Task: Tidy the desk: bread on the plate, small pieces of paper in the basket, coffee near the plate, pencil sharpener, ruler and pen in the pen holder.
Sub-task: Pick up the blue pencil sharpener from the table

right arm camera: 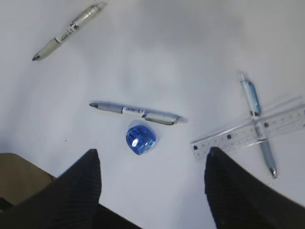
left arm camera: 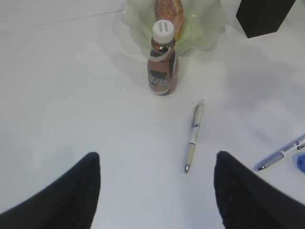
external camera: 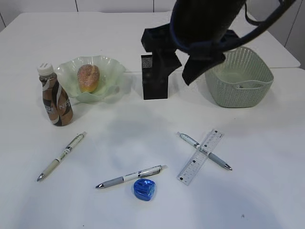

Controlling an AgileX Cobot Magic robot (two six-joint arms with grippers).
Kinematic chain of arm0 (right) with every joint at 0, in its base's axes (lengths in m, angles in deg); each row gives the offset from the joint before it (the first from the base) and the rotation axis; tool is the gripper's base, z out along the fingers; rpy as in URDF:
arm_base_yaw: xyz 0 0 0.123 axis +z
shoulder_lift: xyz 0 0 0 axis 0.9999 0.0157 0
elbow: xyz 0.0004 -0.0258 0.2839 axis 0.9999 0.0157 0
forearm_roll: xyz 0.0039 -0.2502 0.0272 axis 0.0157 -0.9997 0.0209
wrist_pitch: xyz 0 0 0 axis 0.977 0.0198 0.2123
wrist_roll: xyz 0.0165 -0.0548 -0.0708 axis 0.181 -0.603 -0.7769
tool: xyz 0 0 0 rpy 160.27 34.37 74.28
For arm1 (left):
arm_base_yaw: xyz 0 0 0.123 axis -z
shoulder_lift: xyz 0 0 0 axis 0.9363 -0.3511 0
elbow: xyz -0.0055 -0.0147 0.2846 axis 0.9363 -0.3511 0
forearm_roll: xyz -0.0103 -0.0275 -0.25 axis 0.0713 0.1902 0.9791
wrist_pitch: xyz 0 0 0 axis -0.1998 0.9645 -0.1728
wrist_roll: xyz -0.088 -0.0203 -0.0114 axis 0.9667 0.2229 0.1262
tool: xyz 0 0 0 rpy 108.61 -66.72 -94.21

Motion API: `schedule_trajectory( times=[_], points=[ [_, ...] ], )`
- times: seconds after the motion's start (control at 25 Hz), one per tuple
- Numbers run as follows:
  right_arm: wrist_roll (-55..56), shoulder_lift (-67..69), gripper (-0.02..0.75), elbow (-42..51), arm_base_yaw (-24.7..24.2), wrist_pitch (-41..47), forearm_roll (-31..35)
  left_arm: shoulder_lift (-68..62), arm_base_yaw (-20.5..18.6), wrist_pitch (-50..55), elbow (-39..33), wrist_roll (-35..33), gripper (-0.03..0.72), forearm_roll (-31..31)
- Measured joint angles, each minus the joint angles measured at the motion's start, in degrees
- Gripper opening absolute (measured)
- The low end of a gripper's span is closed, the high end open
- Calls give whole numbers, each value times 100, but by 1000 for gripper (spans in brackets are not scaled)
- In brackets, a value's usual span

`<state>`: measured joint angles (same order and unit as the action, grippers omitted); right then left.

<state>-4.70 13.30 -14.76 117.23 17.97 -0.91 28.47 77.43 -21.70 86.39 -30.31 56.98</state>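
At the upper left of the exterior view a pale green plate with a wavy rim holds the bread; just left of it, close to the rim, a coffee bottle stands upright; at upper centre sits the black pen holder, and to its right the green basket, partly covered by a dark arm reaching in from the top edge; across the lower half of the white table lie three pens: a white pen at lower left, a grey pen at lower centre with the blue pencil sharpener just below it, and a blue pen at centre right lying crossed with the clear ruler; seen from the left wrist, the left gripper hangs with its jaws wide apart and nothing between them, above bare table near the white pen; seen from the right wrist, the right gripper is likewise spread and empty, over the table below the sharpener.
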Motion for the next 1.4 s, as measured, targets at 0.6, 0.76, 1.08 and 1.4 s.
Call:
schedule_trajectory(
  times=[0.6, 0.76, 1.08, 1.4],
  points=[
    [1402, 0, 531, 1789, 100, -96, 109, 93, 0, 443, 243, 0, 526, 9],
    [1852, 0, 531, 1801, 100, -130, 101, 93, 0, 455, 243, 0, 526, 9],
    [3197, 0, 486, 1822, 114, -760, 111, 93, 0, 718, 243, 0, 526, 9],
    [3642, 567, 445, 1822, 561, -993, 143, 93, 0, 922, 243, 0, 526, 9]
  ],
)
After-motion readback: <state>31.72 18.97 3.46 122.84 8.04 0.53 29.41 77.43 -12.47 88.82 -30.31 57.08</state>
